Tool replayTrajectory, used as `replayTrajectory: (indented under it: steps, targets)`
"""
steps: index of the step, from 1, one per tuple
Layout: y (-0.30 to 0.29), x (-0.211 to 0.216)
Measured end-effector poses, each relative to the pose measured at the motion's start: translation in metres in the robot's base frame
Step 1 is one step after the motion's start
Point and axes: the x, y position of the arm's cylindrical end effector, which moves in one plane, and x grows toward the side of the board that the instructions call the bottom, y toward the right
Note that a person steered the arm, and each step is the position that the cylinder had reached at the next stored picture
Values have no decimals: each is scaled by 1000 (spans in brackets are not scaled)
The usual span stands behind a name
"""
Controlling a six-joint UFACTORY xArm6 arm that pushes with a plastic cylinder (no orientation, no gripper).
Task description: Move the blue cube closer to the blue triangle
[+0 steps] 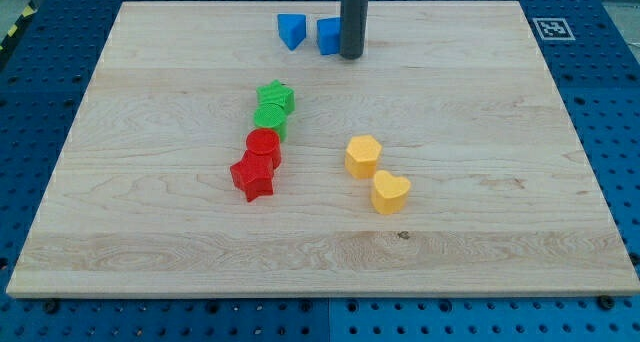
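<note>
The blue cube [328,36] sits near the top edge of the wooden board, a little right of the blue triangle [291,30]. A narrow gap separates the two. My tip [351,55] is at the cube's right side, touching or nearly touching it. The dark rod rises from there out of the view's top and hides the cube's right edge.
A green star [276,98] and a green cylinder [270,119] sit mid-board, with a red cylinder [263,145] and a red star [253,176] just below them. A yellow hexagon [364,156] and a yellow heart [390,192] lie to the right. The board's top edge [200,4] is close behind the blue blocks.
</note>
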Motion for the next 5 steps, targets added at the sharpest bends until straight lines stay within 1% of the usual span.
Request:
replayTrajectory:
  steps: [2, 3, 4, 5]
  targets:
    - [-13, -1]
    - [-44, -4]
    - [-43, -2]
    - [-41, 25]
